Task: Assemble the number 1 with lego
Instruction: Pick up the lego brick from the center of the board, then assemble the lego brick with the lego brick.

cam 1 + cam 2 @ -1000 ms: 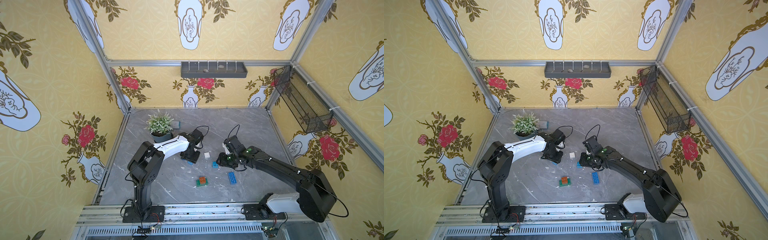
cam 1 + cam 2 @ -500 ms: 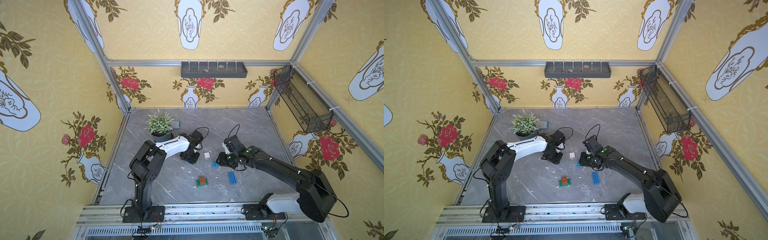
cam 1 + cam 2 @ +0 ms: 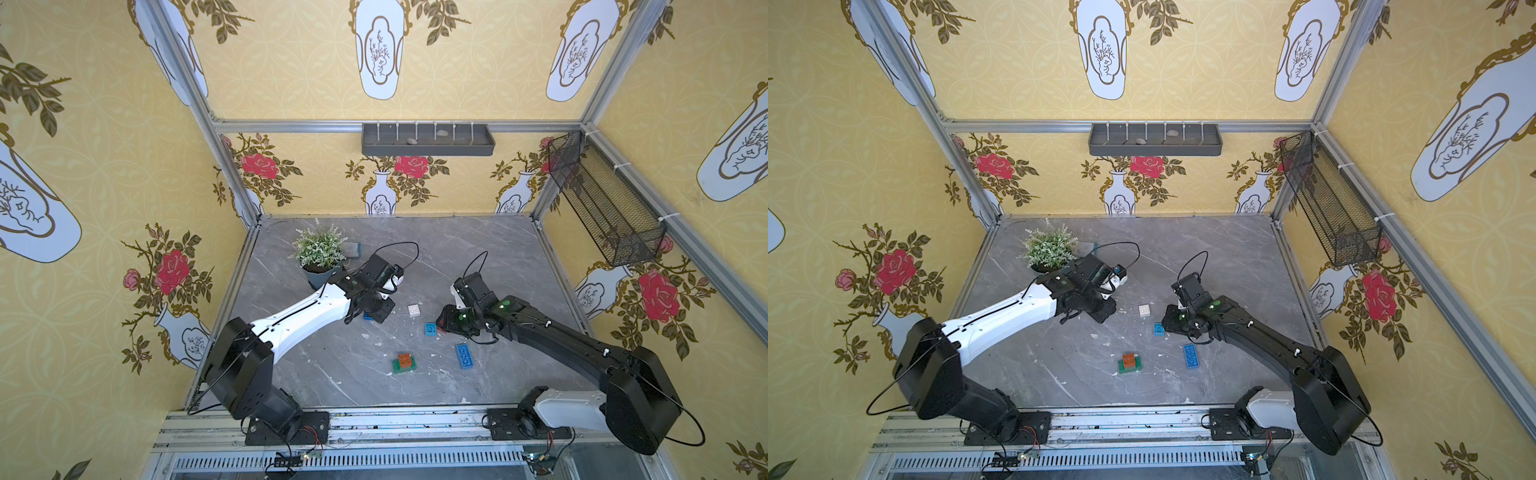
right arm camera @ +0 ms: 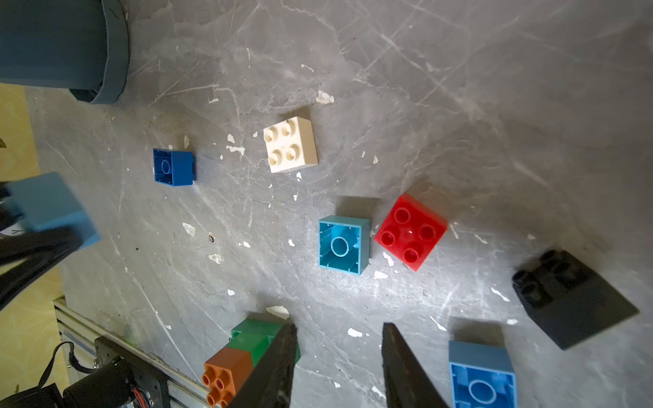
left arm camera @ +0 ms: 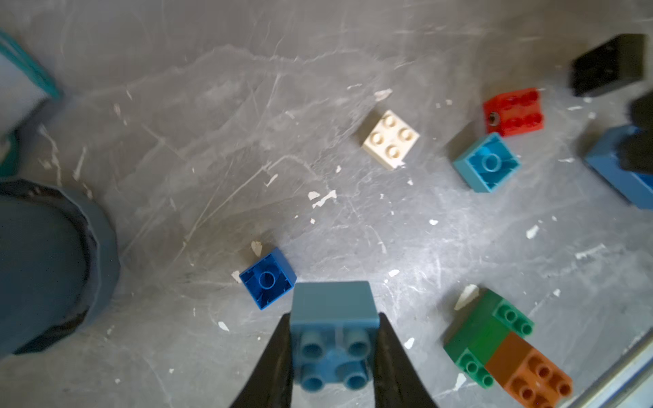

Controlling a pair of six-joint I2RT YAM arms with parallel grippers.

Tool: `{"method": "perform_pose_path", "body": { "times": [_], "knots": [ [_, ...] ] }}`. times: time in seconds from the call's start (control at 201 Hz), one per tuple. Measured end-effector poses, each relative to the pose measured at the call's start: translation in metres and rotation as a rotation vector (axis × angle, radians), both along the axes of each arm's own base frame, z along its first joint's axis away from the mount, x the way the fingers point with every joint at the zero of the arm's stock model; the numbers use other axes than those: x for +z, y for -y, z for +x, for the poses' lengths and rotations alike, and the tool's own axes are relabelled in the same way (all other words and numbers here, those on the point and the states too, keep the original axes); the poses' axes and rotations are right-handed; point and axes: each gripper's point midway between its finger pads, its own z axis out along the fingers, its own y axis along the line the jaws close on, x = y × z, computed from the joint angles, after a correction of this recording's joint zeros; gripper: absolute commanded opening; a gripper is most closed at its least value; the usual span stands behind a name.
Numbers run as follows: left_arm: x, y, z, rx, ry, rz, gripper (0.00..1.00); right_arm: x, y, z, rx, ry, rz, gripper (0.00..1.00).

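My left gripper (image 5: 334,319) has just pinched shut on 1 dusty-blue square brick (image 5: 332,300) at the lower centre of the left wrist frame, so I judge it ready to carry to the green-and-orange stack (image 5: 494,339) at lower right; my right gripper (image 4: 337,328) hangs part-open, empty.

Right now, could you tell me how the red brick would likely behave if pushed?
The red brick looks rigid and sits flat, studs up, so it should slide, not roll. The light blue brick beside it would probably get nudged.
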Motion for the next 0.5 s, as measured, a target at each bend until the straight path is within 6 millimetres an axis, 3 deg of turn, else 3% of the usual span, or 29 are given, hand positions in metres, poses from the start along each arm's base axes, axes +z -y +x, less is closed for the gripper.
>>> {"method": "perform_pose_path", "body": {
  "times": [0.239, 0.503],
  "knots": [
    [0.046, 0.027, -0.032, -0.288, 0.151, -0.053, 0.00, 0.002, 0.012, 0.001, -0.058, 0.010, 0.004, 0.41],
    [0.041, 0.042, -0.088, -0.637, 0.113, 0.041, 0.00, 0.004, 0.024, 0.003, -0.110, 0.035, -0.008, 0.41]
  ]
}}
